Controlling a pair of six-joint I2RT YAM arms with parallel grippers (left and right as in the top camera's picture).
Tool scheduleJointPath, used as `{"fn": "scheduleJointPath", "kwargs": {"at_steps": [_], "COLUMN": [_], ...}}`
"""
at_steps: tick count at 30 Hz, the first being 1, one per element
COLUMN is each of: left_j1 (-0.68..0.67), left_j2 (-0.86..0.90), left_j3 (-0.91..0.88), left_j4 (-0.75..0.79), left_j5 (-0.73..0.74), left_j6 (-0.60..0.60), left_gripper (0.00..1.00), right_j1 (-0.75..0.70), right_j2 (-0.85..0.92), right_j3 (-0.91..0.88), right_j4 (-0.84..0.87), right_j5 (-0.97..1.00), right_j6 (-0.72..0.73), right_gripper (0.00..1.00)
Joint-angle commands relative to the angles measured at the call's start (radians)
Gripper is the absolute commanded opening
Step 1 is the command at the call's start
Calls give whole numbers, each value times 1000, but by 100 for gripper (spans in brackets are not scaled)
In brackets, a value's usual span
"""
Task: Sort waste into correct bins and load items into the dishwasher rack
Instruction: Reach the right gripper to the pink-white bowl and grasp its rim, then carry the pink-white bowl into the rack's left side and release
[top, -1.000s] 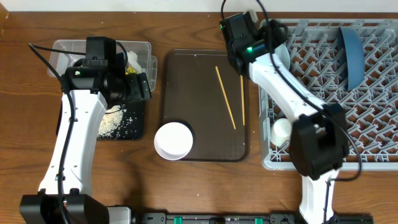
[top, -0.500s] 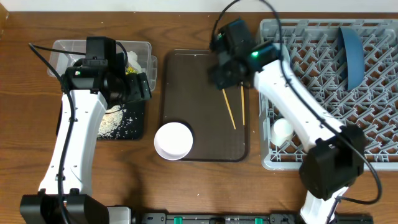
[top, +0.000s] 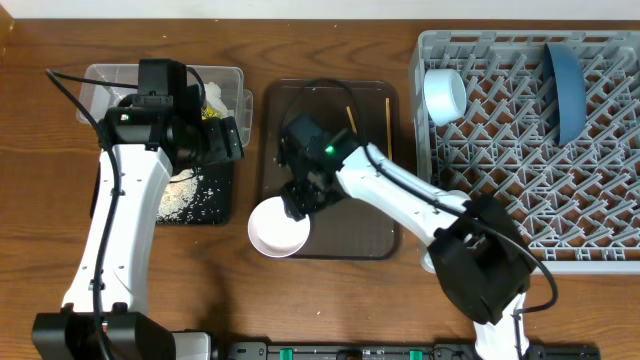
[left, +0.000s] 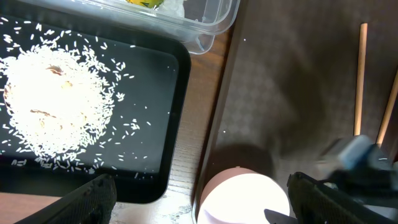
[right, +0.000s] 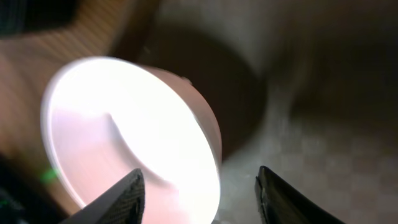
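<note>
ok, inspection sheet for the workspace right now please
Surface: brown wooden table.
Job's things: white bowl overlapping serving tray's near-left edge; two chopsticks on that tray; light blue bowl and dark blue plate in rack; rice in black tray; wrapper in clear tub.
Clutter: nothing seen.
Grippers: left gripper open, empty; right gripper open over white bowl's rim.
Cables: black cables along both arms.
Surroundings: nothing seen.
</note>
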Motion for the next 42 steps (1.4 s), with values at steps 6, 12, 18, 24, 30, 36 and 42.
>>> {"fn": "scheduleJointPath", "kwargs": {"at_steps": [6, 12, 18, 24, 30, 36, 42], "left_j1": [3, 3, 3, 3, 3, 3, 3], "left_j2": [-8, -8, -8, -8, -8, -8, -8], "left_j3": [18, 18, 18, 18, 18, 18, 18], "left_j4": [0, 0, 0, 0, 0, 0, 0], "left_j5": [6, 6, 6, 6, 6, 6, 6], "left_j6": [-5, -5, -5, -5, -5, -5, -5], "left_gripper": [90, 91, 90, 90, 90, 90, 90], "right_j1": [8, 11, 10, -29, -169, -283, -344], "right_j2": [19, 50, 58, -2, -215, -411, -426], "right_j3": [-19, -20, -19, 5, 104, 130, 121], "right_j4": [2, 5, 2, -35, -225, -366, -521], "right_j5": [63, 66, 59, 89, 460, 1078, 1378], "right_j6": [79, 91, 93, 111, 148, 275, 278], "right_gripper": [23, 15, 1, 1, 1, 1, 1]}}
